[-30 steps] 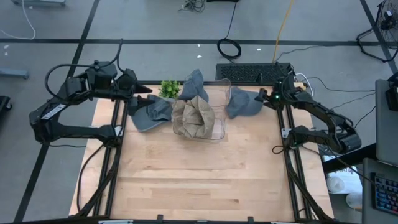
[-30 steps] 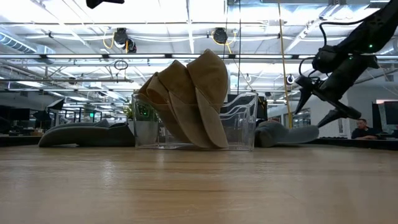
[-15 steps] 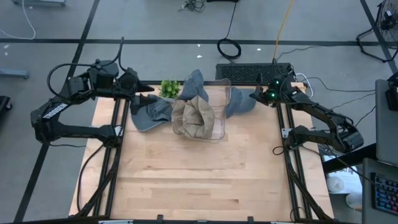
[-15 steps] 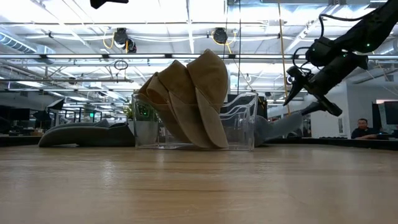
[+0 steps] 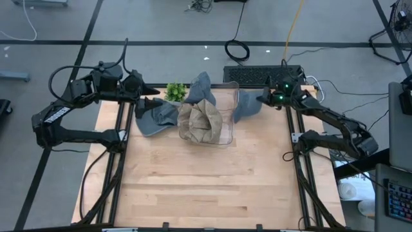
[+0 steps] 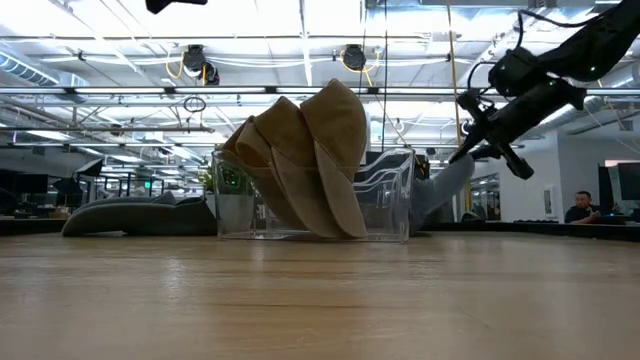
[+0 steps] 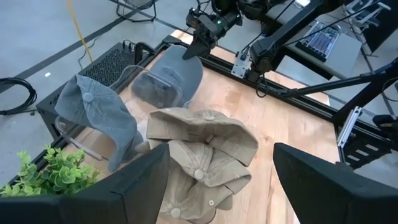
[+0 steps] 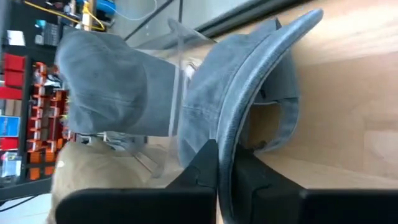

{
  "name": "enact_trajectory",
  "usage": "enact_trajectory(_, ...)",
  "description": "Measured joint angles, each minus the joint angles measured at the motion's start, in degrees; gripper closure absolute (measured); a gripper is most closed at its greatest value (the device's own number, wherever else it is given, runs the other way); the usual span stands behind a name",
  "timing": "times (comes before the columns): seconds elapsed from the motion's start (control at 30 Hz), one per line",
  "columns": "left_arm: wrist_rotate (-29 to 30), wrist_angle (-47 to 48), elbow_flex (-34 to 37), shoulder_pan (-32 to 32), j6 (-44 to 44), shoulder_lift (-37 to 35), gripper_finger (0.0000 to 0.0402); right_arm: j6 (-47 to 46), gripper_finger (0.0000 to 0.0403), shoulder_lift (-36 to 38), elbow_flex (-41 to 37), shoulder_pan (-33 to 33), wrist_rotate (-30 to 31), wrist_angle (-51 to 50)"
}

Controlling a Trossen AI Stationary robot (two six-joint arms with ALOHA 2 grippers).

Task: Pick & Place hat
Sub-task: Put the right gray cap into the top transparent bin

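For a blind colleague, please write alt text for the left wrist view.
The right gripper, shut on the brim of a grey-blue cap, lifts it beside a clear bin holding tan caps. Another grey-blue cap hangs over the bin's wall, near a green plant.

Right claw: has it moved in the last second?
Yes. The right claw, shut on the grey hat's brim, has shifted toward the clear bin and risen in the low view, tilting the hat up off the table.

Grey floor (image 5: 161, 26) crossed by dark lines, cables (image 5: 237, 49) lying coiled, ceiling lights (image 6: 300, 20) shining over pipes, red shelving (image 8: 25, 93) standing behind, person (image 6: 582, 208) sitting far off.
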State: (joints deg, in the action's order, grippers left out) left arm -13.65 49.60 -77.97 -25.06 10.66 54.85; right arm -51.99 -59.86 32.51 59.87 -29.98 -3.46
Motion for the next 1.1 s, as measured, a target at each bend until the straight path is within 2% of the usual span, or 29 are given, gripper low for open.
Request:
enact_trajectory(0.17,0.13,-0.19,0.00,0.00,0.02,0.00,0.0105,0.09,0.0400,6.39,0.00,0.10,0.80,-2.07)
enact_trajectory(0.43,0.18,-0.69,0.00,0.00,0.15,0.00,0.0105,3.62,0.0401,19.57,0.04,1.92,1.68,-13.49)
enact_trajectory(0.6,0.20,-0.69,0.00,0.02,0.15,0.00,0.0105,5.48,0.0402,26.01,0.04,1.99,3.28,-16.81)
enact_trajectory(0.9,0.22,-0.69,0.00,0.02,1.19,0.00,0.0105,6.08,0.0402,33.43,0.91,1.88,9.99,-13.93)
enact_trajectory(1.1,0.22,-0.70,0.00,0.01,1.61,0.00,0.0105,7.66,0.0402,35.13,1.77,1.88,15.19,-1.60)
